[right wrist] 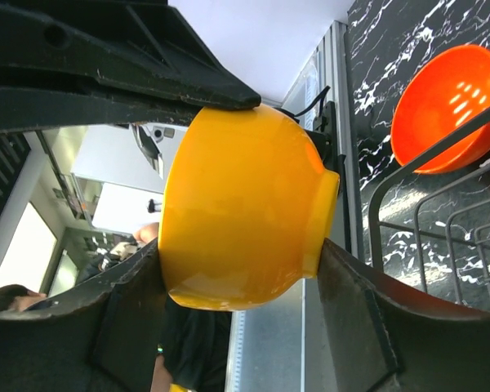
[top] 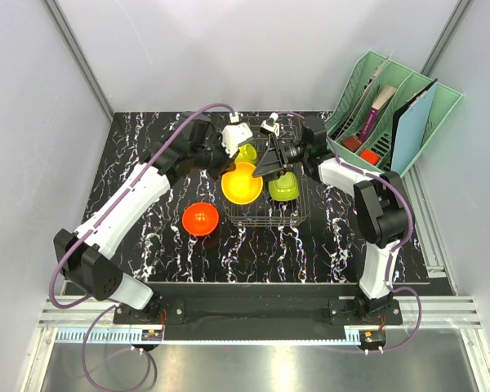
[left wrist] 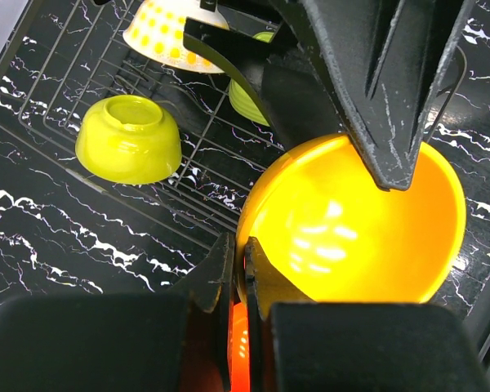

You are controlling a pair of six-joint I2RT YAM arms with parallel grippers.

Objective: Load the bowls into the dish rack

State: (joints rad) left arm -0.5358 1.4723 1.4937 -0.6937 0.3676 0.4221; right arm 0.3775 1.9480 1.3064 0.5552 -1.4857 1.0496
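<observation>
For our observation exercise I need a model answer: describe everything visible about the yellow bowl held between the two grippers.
The yellow bowl is round, glossy and plastic-looking, orange-yellow, with a short foot ring and an empty inside. It hangs tilted above the left side of the dish rack. The left gripper is shut on its rim; the right gripper has one finger over the rim on its open side and one by its foot, seemingly gripping.
</observation>
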